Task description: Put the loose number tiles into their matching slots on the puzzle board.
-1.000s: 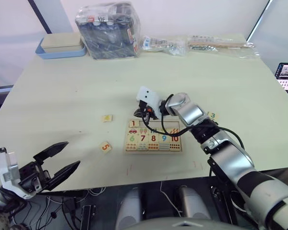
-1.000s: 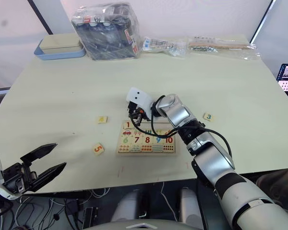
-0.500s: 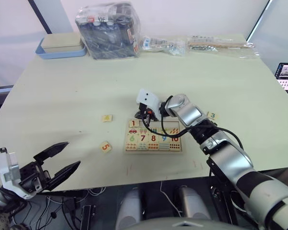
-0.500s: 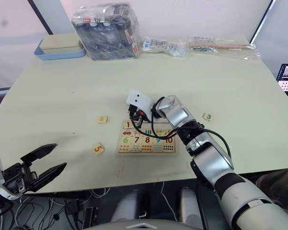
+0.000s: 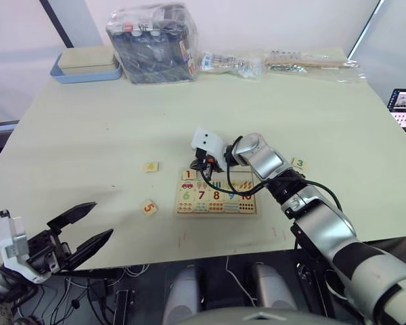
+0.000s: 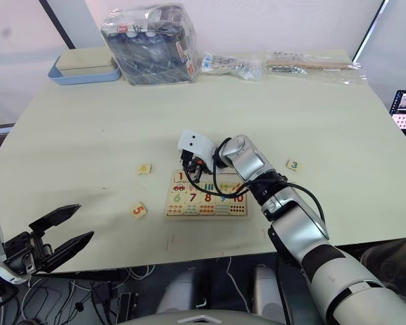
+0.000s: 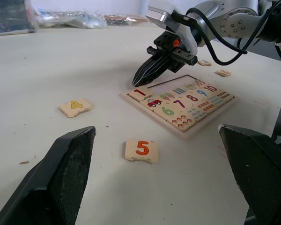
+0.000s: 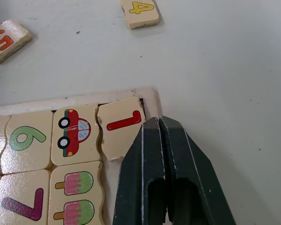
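Worktop (image 5: 95, 128), pale and wide, carries a small wooden puzzle board (image 5: 216, 193) near its front edge. The right arm reaches in from the right side, elbow bent, forearm stretched across the board, wrist angled downward. Its right pincer (image 7: 141, 78) is clenched, the two black fingers pressed flat together with nothing between them, tips resting at the board's far left corner just beside the 1 tile (image 8: 122, 126). That tile sits in the end slot of the board's top row, slightly crooked, above the red car picture (image 8: 74, 132). Remaining slots (image 5: 231, 178) in that row form a bare pale strip, partly hidden by the arm.

The 4 tile (image 5: 150, 166) lies on the worktop well left of the board. The 5 tile (image 5: 148, 208) lies nearer the front edge, also left of the board. The 3 tile (image 6: 294, 165) lies to the board's right, beyond the forearm.

The left pincer (image 5: 81, 229) hangs low off the worktop's front left corner, fingers spread wide, released and holding nothing.
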{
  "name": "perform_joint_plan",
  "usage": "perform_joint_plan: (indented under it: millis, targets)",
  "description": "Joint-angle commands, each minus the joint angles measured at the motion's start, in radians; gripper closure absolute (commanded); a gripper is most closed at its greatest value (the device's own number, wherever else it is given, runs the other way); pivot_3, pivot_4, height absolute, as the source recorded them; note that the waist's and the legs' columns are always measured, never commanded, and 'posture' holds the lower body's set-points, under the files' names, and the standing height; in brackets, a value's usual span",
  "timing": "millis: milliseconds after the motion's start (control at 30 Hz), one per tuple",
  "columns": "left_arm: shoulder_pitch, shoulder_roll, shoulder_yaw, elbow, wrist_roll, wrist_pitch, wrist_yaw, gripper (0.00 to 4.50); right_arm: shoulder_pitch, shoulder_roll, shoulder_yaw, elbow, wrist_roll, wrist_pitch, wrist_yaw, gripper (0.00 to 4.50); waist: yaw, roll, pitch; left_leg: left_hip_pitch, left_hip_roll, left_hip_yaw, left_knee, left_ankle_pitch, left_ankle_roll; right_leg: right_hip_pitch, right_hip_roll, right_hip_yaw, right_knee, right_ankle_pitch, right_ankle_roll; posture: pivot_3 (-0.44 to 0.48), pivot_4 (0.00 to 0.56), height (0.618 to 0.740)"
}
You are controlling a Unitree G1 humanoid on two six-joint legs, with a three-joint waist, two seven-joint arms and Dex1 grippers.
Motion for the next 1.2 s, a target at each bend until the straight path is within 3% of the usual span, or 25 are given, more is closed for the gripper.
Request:
perform_joint_plan:
  millis: [33, 1200]
  targets:
    - [0.004, -0.004, 0.015, -0.006, -0.009, -0.019, -0.001, 0.0, -0.004, 0.0, 0.001, -0.027, -0.001, 0.001, 0.015, 4.49, 0.0, 0.0, 0.0, 0.0, 0.0, 0.0, 0.0, 0.0, 0.0, 0.0, 0.0, 0.0, 0.0, 0.0, 0.0, 0.0, 0.15, 0.74]
    - [0.009, -0.012, 0.011, -0.007, -0.009, -0.028, 0.0, 0.0, 0.039, -0.018, 0.041, -0.083, -0.02, 0.082, 0.059, 4.49, 0.0, 0.0, 0.0, 0.001, 0.0, 0.0, 0.001, 0.0, 0.0, 0.0, 0.0, 0.0, 0.001, 0.0, 0.0, 0.0, 0.15, 0.74]
